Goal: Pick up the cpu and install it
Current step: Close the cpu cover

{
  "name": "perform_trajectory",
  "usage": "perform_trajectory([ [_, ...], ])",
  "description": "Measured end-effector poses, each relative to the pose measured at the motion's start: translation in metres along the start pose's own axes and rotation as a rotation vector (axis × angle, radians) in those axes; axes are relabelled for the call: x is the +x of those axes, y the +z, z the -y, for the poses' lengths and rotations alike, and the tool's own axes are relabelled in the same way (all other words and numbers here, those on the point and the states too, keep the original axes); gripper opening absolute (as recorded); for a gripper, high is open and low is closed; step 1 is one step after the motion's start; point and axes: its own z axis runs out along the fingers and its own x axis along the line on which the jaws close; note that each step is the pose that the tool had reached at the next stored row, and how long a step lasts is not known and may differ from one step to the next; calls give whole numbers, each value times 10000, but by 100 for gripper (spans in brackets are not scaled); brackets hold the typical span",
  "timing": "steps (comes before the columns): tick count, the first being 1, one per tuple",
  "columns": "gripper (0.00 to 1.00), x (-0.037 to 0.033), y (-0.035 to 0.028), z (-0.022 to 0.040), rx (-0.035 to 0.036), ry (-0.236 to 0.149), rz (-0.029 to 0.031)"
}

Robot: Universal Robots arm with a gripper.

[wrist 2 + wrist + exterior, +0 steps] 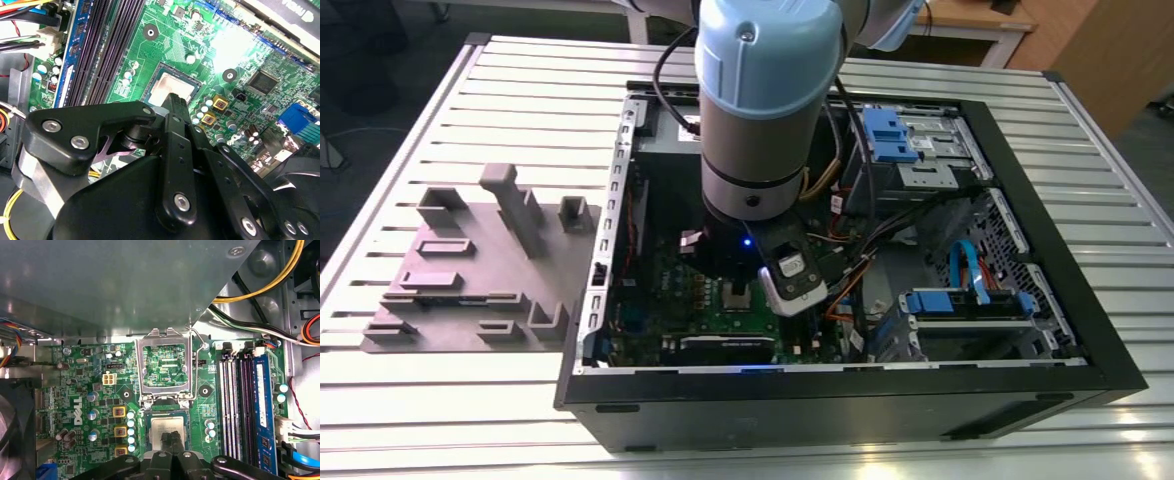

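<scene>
The cpu [168,424] is shown lying in the socket on the motherboard [80,390], with the load plate [141,367] raised. The fingers [167,440] are closed together, empty, directly above it. Were it pressed while skewed, socket pins could be bent.

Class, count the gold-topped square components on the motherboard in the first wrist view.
3: one gold-topped component, a second, a third, in a line near the cpu; the claw may hide more.
</scene>
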Motion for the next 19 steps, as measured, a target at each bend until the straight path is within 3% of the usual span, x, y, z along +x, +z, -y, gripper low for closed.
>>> perform_trajectory([
  [9,10,-24,0,-1,2,1,0],
  [19,10,-162,3,-8,2,0,0],
])
